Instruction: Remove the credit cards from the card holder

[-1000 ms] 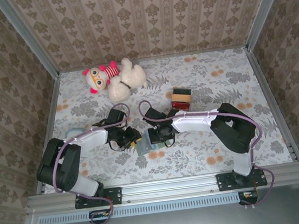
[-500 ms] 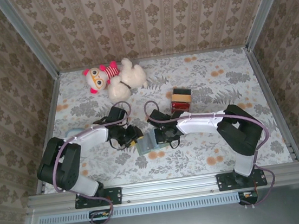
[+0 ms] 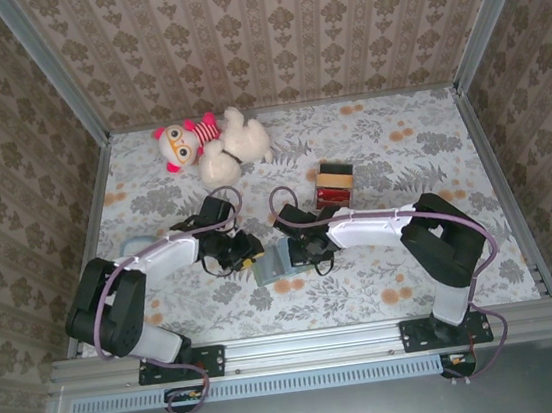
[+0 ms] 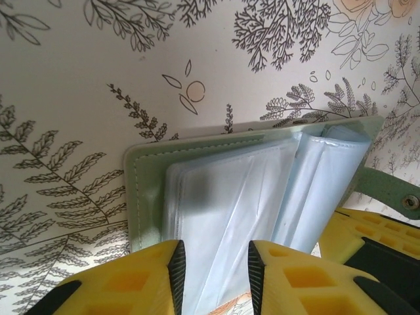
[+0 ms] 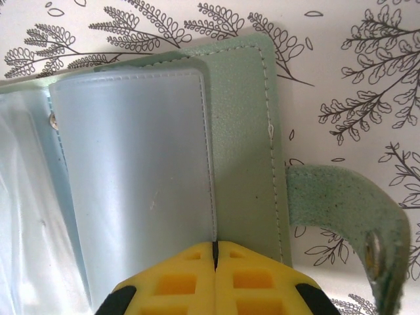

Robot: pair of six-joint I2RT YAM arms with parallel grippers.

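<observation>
Left gripper [image 4: 215,264]: jaws being held narrowly apart, clear sleeves [image 4: 230,197] being straddled.
Right gripper [image 5: 214,252]: fingers being held together, pressed on card holder [image 5: 243,131].
Card holder: being laid open at table [image 3: 420,148] centre; grey-green, long axis 9-to-3.
Red box [image 3: 334,181]: being left at 1 o'clock.
Plush toy [image 3: 213,144]: 11 o'clock, farthest.

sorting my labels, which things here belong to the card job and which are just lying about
Job: card holder, left pincer, right pincer.
Lying about: plush toy, red striped box.
</observation>
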